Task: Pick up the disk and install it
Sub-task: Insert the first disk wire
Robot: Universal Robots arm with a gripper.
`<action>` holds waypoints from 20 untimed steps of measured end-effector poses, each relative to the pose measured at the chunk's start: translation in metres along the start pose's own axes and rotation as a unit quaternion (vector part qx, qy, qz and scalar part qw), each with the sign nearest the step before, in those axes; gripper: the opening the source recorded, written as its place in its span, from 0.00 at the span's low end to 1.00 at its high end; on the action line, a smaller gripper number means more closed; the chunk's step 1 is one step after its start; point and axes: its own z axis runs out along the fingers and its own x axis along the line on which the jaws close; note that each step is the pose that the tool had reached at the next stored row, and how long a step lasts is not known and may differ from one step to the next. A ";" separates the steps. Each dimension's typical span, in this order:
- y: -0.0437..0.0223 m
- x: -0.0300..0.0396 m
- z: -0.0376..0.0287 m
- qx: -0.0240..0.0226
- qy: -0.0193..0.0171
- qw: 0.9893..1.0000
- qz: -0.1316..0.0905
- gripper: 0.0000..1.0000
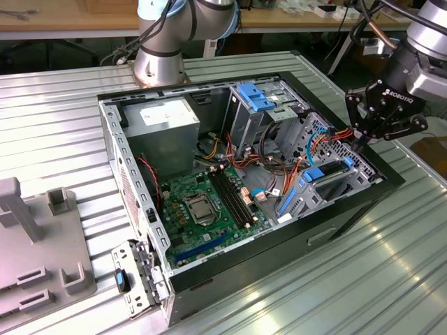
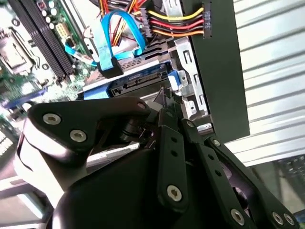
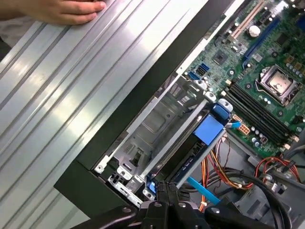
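The disk [image 1: 327, 176], a grey drive in a bright blue carrier, lies in the metal drive cage [image 3: 157, 124] at the corner of the open computer case on the exterior view's right. In both wrist views the disk [image 2: 136, 83] [image 3: 190, 160] lies edge-on inside the cage, its connector end facing out. My gripper [image 1: 361, 143] hangs just above that corner of the case. Its black fingers [image 2: 167, 107] are shut together, with the tips [image 3: 167, 188] at the carrier's blue end beside the cage rail. I cannot tell whether they touch it.
A person's hand [image 3: 62, 9] rests on the ribbed metal table [image 1: 391, 265] beside the case. Orange, red and blue cables [image 2: 119, 28] crowd the space next to the cage. The motherboard [image 1: 202, 206], power supply [image 1: 164, 118] and a light-blue bracket [image 1: 255, 96] sit deeper inside. Grey fixtures [image 1: 35, 244] stand at the exterior view's left.
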 end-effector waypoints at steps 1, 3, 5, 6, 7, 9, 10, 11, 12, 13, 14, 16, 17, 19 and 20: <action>-0.0005 -0.0002 0.0002 0.000 0.000 1.000 -0.005 0.11; -0.0054 -0.0034 0.0000 0.000 0.000 1.000 -0.007 0.11; -0.0122 -0.0090 -0.0002 0.000 0.000 1.000 -0.008 0.11; -0.0142 -0.0108 -0.0002 0.000 0.000 1.000 -0.009 0.11; -0.0169 -0.0133 -0.0003 0.000 0.000 1.000 -0.010 0.11; -0.0196 -0.0163 -0.0004 0.000 0.000 1.000 -0.014 0.11; -0.0200 -0.0167 -0.0004 0.000 0.000 1.000 -0.019 0.11; -0.0204 -0.0170 -0.0002 0.001 0.000 0.999 -0.034 0.11; -0.0204 -0.0169 -0.0001 0.001 0.001 0.999 -0.048 0.11; -0.0204 -0.0170 0.0001 0.001 0.001 0.998 -0.057 0.11; -0.0205 -0.0170 0.0002 0.001 0.001 0.997 -0.071 0.11; -0.0205 -0.0169 0.0004 0.001 0.001 0.996 -0.089 0.11; -0.0206 -0.0168 0.0005 0.001 0.001 0.995 -0.098 0.11; -0.0213 -0.0162 0.0007 0.002 0.001 0.994 -0.113 0.11; -0.0220 -0.0156 0.0008 0.002 0.001 0.993 -0.121 0.11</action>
